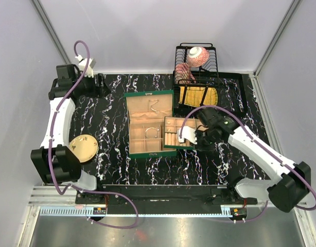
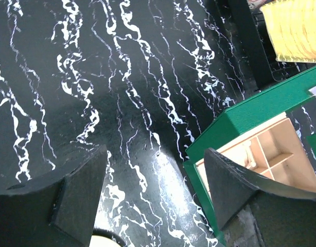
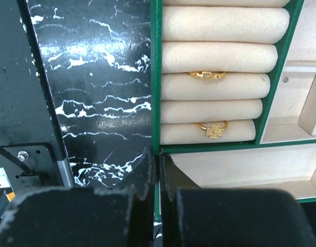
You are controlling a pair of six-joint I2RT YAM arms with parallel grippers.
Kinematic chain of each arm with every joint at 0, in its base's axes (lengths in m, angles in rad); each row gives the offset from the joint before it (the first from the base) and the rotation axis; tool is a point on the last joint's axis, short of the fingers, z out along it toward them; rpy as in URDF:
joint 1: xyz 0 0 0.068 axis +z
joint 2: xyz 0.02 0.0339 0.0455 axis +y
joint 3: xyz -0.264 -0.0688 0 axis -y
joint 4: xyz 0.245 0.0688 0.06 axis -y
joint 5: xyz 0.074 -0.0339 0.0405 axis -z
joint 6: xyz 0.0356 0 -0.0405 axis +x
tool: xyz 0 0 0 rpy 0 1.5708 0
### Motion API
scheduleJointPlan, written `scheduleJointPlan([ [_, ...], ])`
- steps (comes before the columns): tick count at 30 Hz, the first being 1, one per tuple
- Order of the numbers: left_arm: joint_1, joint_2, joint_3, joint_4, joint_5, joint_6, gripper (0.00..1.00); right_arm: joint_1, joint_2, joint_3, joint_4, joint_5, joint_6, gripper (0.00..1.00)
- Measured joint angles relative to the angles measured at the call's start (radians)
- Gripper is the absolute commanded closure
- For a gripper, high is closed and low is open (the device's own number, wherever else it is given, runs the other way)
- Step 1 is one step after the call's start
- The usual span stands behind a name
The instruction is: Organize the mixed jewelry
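Between the beige rolls [image 3: 220,57], two gold rings [image 3: 215,130] sit.

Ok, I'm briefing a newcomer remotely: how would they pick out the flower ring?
Right of the big green box sits a smaller green tray. Its beige rolls hold another gold ring, but only the flower ring shows a four-petal face.

The desk [image 2: 122,103] is glossy black with white marble-like veins — it throws back the light. The box [image 3: 156,77] has smooth green walls with a faint sheen; its ring rolls [image 3: 220,56] are matt beige cloth, velvety. The rings [image 3: 214,129] are polished gold-coloured metal. The left end effector [image 2: 156,154] has fingers [image 2: 75,200] of matt black, grainy plastic.
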Motion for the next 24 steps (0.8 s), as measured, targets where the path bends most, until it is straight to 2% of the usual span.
scheduleJointPlan([
  [10, 0.114, -0.058, -0.075, 0.068, 0.046, -0.045, 0.2, 0.188, 0.225, 0.124, 0.113, 0.05, 0.127, 1.0],
  [24, 0.159, -0.117, -0.128, 0.077, 0.077, -0.03, 0.2, 0.303, 0.49, 0.276, 0.215, 0.145, 0.21, 1.0],
])
